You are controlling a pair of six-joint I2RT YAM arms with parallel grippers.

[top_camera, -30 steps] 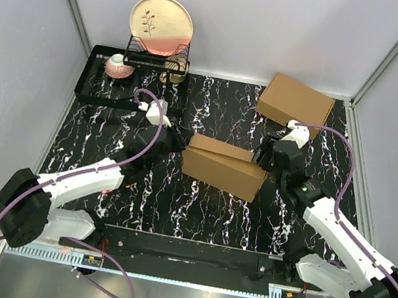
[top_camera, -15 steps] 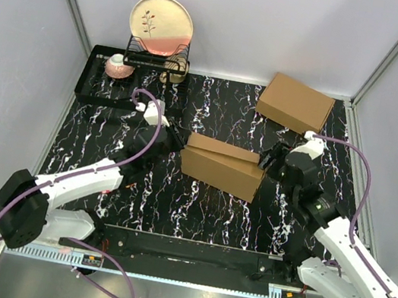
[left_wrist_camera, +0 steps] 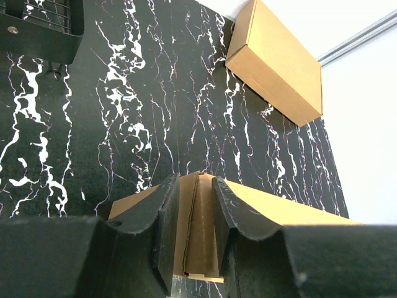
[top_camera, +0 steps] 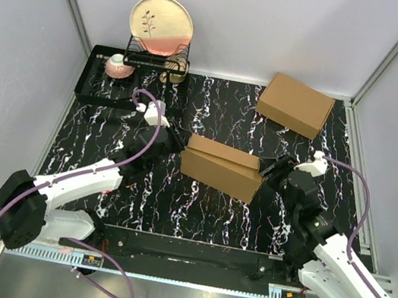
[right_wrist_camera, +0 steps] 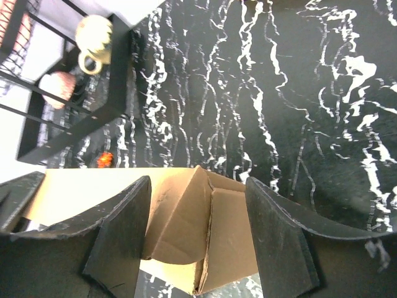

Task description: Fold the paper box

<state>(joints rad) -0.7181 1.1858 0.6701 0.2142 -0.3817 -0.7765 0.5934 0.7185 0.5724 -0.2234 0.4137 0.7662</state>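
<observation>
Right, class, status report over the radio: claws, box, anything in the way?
Left claw shut on brown corrugated cardboard box, left end. Right claw open at right end, flap untucked. Second brown box far back, apart.

paper box (left_wrist_camera: 267, 208) partly behind left end effector (left_wrist_camera: 193, 186)

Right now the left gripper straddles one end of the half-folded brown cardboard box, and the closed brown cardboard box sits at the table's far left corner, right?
No: the closed box sits at the far right corner, as the top view shows. The left gripper does straddle the half-folded box.
</observation>
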